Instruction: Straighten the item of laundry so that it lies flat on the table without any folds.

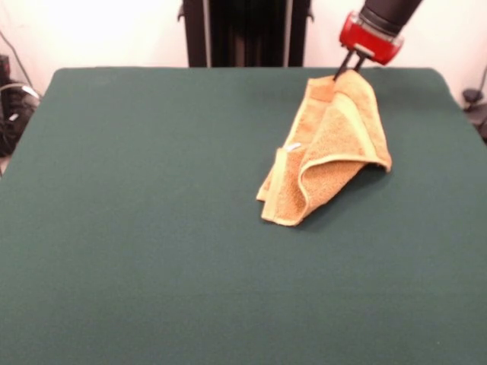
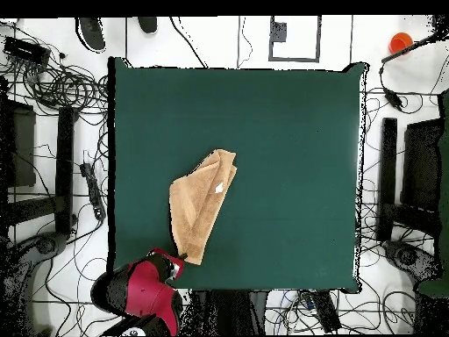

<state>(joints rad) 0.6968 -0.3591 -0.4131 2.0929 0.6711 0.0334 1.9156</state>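
Bare green felt of the table (image 1: pixel 152 251) fills the near part of the front view; it is one large rectangular top, matte and even. One towel (image 1: pixel 331 148) lies on the right half, toward the far edge. It is orange-tan terry cloth with a rough looped surface and paler yellow border bands. It is folded over on itself and makes a narrow, uneven wedge. Its long axis runs from about 7 o'clock, where the wide folded end rests on the felt, to about 1 o'clock, where the narrow corner is lifted. One gripper (image 1: pixel 351 67), with a red collar and thin dark fingers, has its fingers pinched together on this raised corner, so the cloth hangs down from it like a small tent.

From overhead, the same single towel (image 2: pixel 203 206) is a long, tapered strip, left of the table's (image 2: pixel 289 114) centre and toward the bottom edge. Here its long axis goes from 1 o'clock to 7 o'clock. One small white tag (image 2: pixel 218 187) shows on it. The lower tip meets the gripper (image 2: pixel 180 257) of the red arm (image 2: pixel 140 290).
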